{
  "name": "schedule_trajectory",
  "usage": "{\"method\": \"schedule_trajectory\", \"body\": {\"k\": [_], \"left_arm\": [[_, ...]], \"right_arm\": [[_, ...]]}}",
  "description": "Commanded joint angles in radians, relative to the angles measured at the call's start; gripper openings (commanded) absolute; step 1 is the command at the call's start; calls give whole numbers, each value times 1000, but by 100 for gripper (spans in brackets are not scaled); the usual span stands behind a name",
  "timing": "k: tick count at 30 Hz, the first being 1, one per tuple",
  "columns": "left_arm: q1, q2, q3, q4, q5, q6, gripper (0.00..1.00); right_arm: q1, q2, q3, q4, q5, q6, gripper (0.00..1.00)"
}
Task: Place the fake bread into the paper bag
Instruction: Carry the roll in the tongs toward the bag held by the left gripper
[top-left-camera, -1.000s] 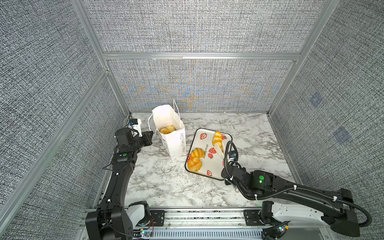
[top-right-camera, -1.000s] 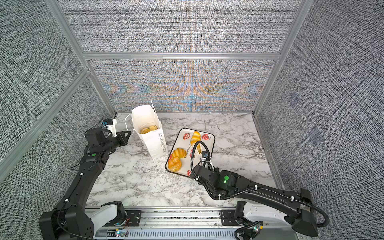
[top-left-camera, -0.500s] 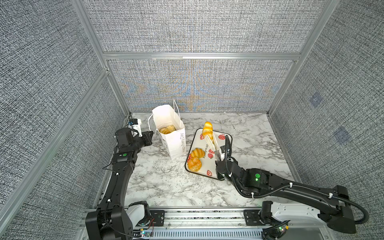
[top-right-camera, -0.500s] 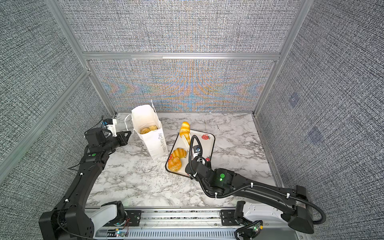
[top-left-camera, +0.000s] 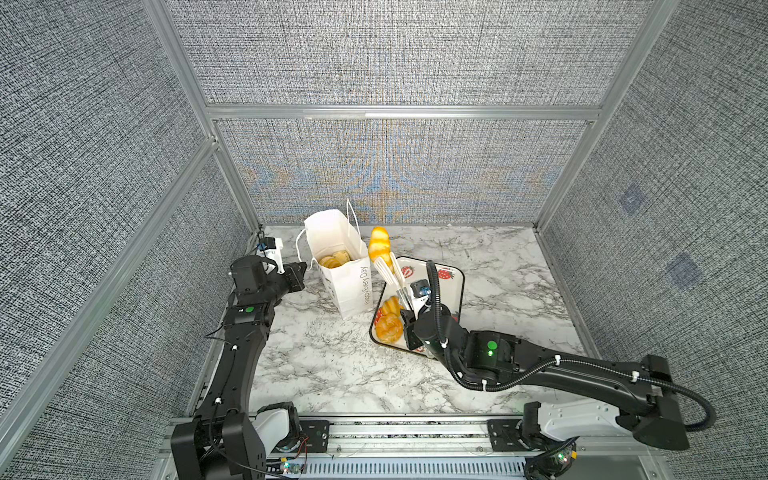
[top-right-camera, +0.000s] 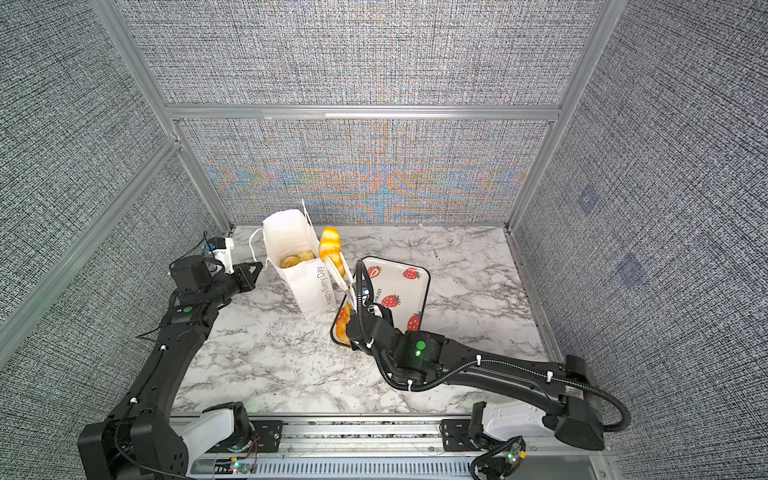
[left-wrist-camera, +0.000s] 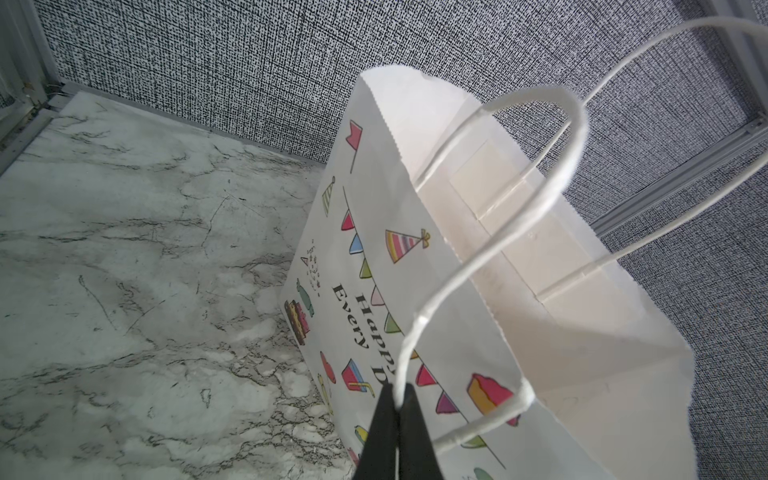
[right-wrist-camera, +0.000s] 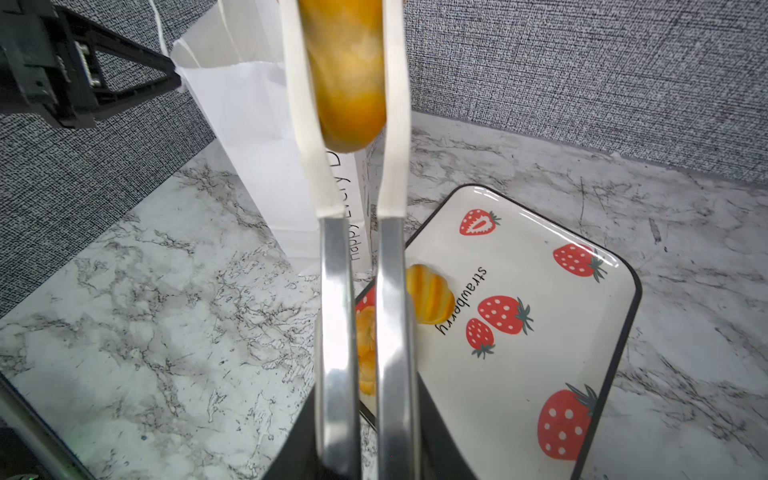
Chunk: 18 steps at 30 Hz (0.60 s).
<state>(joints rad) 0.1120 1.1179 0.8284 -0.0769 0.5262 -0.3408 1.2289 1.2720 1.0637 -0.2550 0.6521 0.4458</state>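
Marble (top-left-camera: 332, 357); loaf (top-left-camera: 379, 245) in right end effector (top-left-camera: 386, 266)

We see glossy bread (right-wrist-camera: 345, 75), shiny metal tongs (right-wrist-camera: 334, 311), a matt paper bag (left-wrist-camera: 374, 249) and a smooth glazed tray (right-wrist-camera: 478, 395)

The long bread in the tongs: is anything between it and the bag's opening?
Nothing loose. The long loaf, held in the tongs, hangs right beside the open top of the paper bag. Only the bag's rim and its upright cord handle stand between them. I cannot tell if the loaf is above the rim yet.
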Motion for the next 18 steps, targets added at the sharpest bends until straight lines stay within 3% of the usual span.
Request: {"method": "schedule_trajectory", "body": {"k": [1,11,18], "left_arm": [[0,0,-1,13,0,3,0],[0,-6,-1,14,1,2,0],[1,-11,-3,14,0,3,0]], "right_arm": [[4,15,20,121,14,-49,26],[6,156,148,279,-25,-128,26],[-14,271,303,234,-46,-174,26]]}}
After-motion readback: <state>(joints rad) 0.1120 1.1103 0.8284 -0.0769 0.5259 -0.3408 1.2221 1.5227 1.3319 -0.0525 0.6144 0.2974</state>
